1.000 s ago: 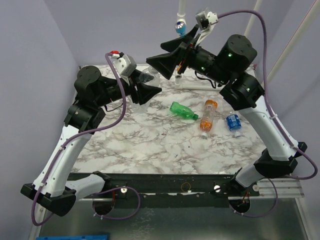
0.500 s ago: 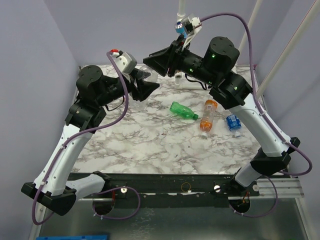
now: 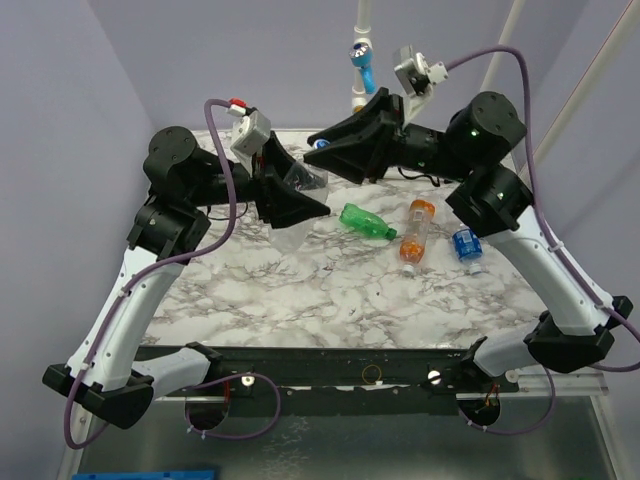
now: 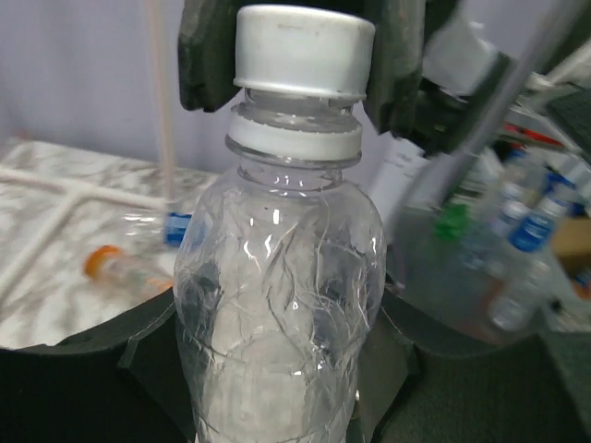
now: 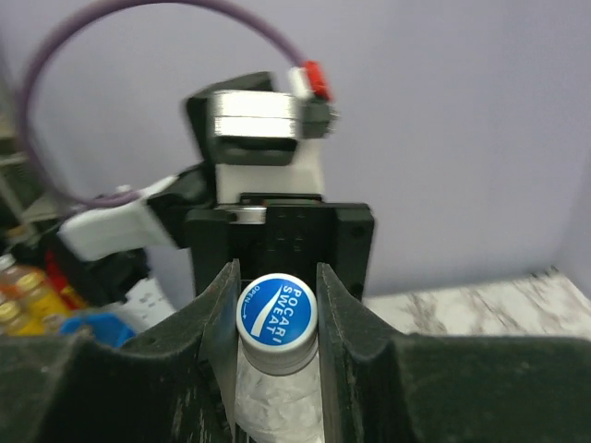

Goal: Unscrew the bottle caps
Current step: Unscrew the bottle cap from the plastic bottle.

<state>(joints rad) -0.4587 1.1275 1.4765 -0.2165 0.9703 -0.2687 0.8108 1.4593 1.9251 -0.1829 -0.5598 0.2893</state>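
My left gripper (image 3: 290, 205) is shut on the body of a clear bottle (image 3: 300, 185), which it holds up off the marble table (image 3: 300, 290). In the left wrist view the crinkled clear bottle (image 4: 277, 295) fills the middle, and its white bottle cap (image 4: 305, 51) sits between two dark fingers (image 4: 208, 55) of the other arm. My right gripper (image 5: 277, 318) is shut on that bottle cap (image 5: 277, 309), whose top is blue with white lettering. A green bottle (image 3: 365, 222), an orange bottle (image 3: 415, 232) and a blue-labelled bottle (image 3: 467, 247) lie on the table to the right.
A white pipe with a blue fitting (image 3: 360, 60) stands at the back of the table. Purple cables loop over both arms. Pale walls close in the left and back sides. The arm bases sit at the near edge.
My right arm has swung toward the near edge onto the held bottle, and its jaws have closed from wide open onto the cap. My left arm has brought the bottle slightly forward.
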